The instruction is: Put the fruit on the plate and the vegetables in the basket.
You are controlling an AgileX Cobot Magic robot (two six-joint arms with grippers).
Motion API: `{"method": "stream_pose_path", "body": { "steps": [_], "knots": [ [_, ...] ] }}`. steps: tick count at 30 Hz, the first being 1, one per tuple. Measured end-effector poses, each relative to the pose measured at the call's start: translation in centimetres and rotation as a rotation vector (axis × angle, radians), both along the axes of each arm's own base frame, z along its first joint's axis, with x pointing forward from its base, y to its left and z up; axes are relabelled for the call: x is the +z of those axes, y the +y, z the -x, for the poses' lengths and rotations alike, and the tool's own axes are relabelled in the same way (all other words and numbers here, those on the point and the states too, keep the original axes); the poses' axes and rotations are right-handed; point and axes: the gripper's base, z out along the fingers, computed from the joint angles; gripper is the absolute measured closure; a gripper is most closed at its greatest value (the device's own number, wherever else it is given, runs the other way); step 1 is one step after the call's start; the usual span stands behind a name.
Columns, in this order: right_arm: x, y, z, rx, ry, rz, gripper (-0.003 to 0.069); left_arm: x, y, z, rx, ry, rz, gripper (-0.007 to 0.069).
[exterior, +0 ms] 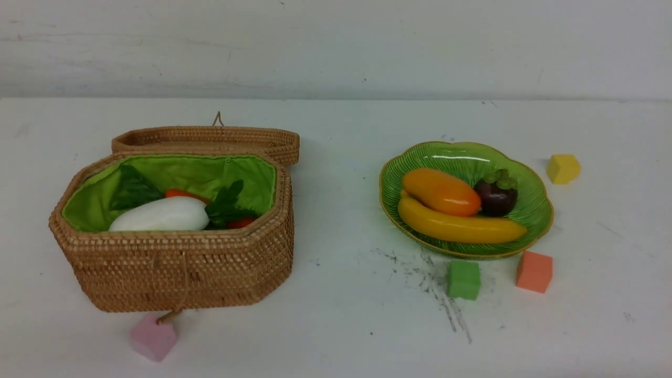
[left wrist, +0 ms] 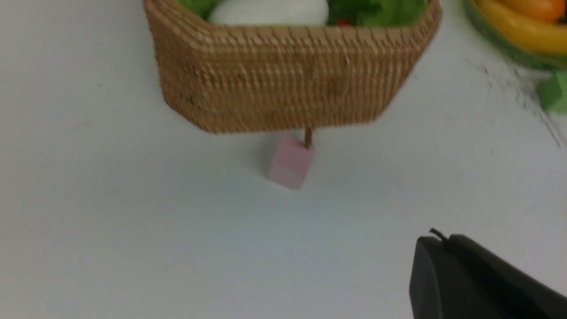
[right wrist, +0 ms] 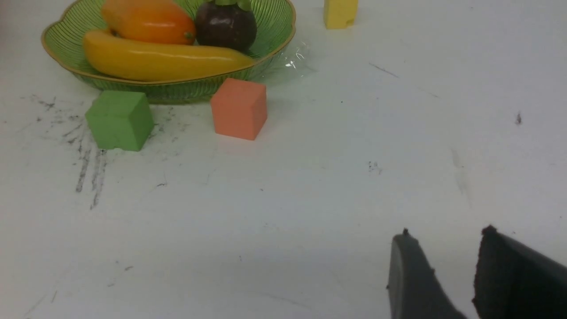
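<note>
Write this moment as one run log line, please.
plate: mango, banana, mangosteen | basket: vegetables, lid open | left gripper shut, right gripper open, empty

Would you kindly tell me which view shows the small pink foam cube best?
The left wrist view: the small pink foam cube sits unobstructed mid-frame, slightly blurred. The front view shows it small near the edge; the right wrist view misses it.

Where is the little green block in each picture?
Front view: the green block sits on the table just in front of the plate, left of the orange block.
Left wrist view: only a blurry green corner shows at the picture's edge, below the plate.
Right wrist view: the green block is in full view beside the orange block.
Shared landmark: the yellow banana on the plate.
</note>
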Motion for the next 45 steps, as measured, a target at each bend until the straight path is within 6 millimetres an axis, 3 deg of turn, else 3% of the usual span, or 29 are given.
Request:
{"method": "stream_pose_path", "body": {
  "steps": [5, 7, 8, 13, 14, 16, 20, 45],
  "knots": [
    [0.0, 0.0, 0.0, 0.0, 0.0, 0.0, 0.0417, -0.8, 0.9, -0.2, 0.135, -0.186, 0.07, 0.0638],
    [0.0, 0.0, 0.0, 0.0, 0.0, 0.0, 0.0417, -3.2, 1.3, -0.1, 0.203, -0.282, 0.064, 0.0637],
    [0.0, 0.0, 0.0, 0.0, 0.0, 0.0, 0.0417, -3.5, 1.4, 0.0, 0.214, -0.285, 0.062, 0.0637],
    [0.0, 0.0, 0.0, 0.0, 0.0, 0.0, 0.0417, -11.7, 1.8, 0.5, 0.311, -0.282, 0.04, 0.0636],
    [0.0, 0.0, 0.0, 0.0, 0.0, 0.0, 0.0417, -12.0, 1.8, 0.6, 0.314, -0.286, 0.041, 0.0636],
    [0.0, 0.0, 0.0, 0.0, 0.001, 0.0, 0.0417, -14.9, 1.8, 0.2, 0.326, -0.267, 0.031, 0.0634],
    [0.0, 0.0, 0.0, 0.0, 0.001, 0.0, 0.0417, -18.0, 1.8, -0.2, 0.323, -0.21, 0.009, 0.0631],
    [0.0, 0.0, 0.0, 0.0, 0.001, 0.0, 0.0417, -18.2, 1.8, -0.4, 0.311, -0.246, 0.005, 0.0617]
  ]
}}
